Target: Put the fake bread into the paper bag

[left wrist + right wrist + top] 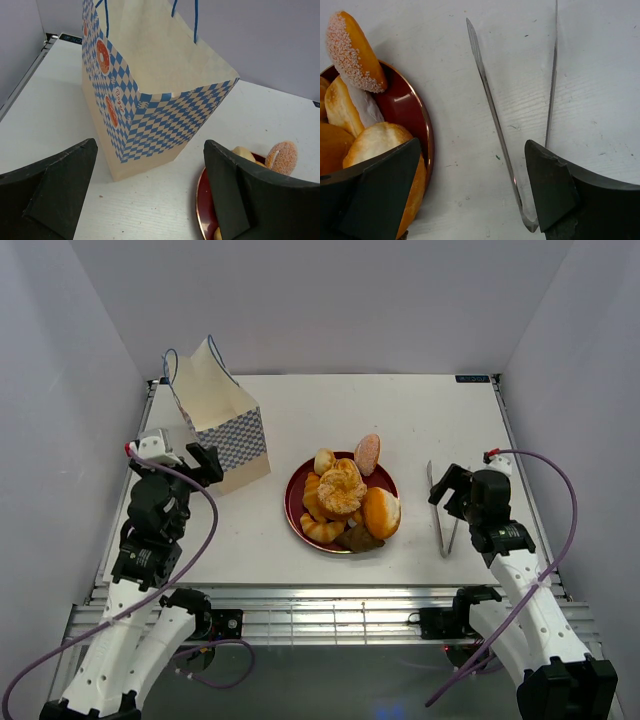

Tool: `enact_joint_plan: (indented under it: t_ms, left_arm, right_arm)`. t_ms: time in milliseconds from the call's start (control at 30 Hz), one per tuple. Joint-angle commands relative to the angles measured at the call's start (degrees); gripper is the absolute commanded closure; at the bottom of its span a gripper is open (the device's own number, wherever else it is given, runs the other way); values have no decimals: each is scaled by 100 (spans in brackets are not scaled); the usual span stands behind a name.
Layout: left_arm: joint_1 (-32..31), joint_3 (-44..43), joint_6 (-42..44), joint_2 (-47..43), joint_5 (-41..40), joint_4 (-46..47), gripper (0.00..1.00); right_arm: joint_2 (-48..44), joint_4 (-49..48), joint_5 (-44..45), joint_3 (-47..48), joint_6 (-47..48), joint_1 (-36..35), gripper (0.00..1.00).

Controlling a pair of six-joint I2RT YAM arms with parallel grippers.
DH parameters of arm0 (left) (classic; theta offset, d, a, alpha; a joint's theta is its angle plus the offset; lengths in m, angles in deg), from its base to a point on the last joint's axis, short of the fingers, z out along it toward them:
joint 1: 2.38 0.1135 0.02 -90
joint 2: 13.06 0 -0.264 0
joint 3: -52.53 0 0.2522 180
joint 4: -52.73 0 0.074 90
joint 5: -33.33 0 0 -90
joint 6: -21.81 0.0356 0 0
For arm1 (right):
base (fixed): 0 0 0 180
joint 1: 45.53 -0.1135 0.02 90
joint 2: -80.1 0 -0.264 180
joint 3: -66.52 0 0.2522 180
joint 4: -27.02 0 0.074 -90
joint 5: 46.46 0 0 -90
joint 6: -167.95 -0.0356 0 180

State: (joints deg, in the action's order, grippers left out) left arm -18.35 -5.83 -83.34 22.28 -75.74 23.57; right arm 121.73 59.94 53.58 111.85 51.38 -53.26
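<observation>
Left gripper (pixel 207 462) spread wide and empty, just beside the upright paper bag (pixel 215 420); right gripper (pixel 448 490) likewise spread, empty, over metal tongs (pixel 442 515). Fake bread (pixel 343 495) sits heaped on the dark red plate (pixel 292 502) between bag and tongs

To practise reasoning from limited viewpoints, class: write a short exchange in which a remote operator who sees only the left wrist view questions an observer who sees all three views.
Operator: I see the paper bag ahead of my open left gripper, and one edge of a plate. How much bread is there?
Observer: In the top view the fake bread is heaped on that plate, several pieces, none in the bag's direction yet.
Operator: Anything past the plate?
Observer: Metal tongs lie to the plate's right, and the right gripper is open at their joined end, not closed on them.
</observation>
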Motion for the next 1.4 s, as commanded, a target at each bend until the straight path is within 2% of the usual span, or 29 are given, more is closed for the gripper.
enact_joint_plan:
  t_ms: [0,100,167,367,533,900,1000,1367]
  left_arm:
    - [23,39,127,-403,-79,274,2]
    - [23,30,153,-492,-123,292,2]
    - [23,65,162,-554,-123,318,2]
    - [23,65,145,-501,-141,257,2]
    - [-3,65,118,-483,-79,213,2]
    - [-99,48,101,-536,140,160,2]
    - [-117,48,101,-562,236,160,2]
    - [-196,21,153,-580,369,134,2]
  right_arm:
    - [144,-395,15,42,-172,17,10]
    - [135,-386,103,68,-191,17,10]
    - [48,-465,-124,24,186,17,10]
    - [21,-220,909,147,389,17,10]
    - [100,-219,1359,122,582,17,10]
    - [1084,-132,666,-28,828,17,10]
    - [1198,-246,121,-169,978,17,10]
    - [2024,-114,322,-11,996,17,10]
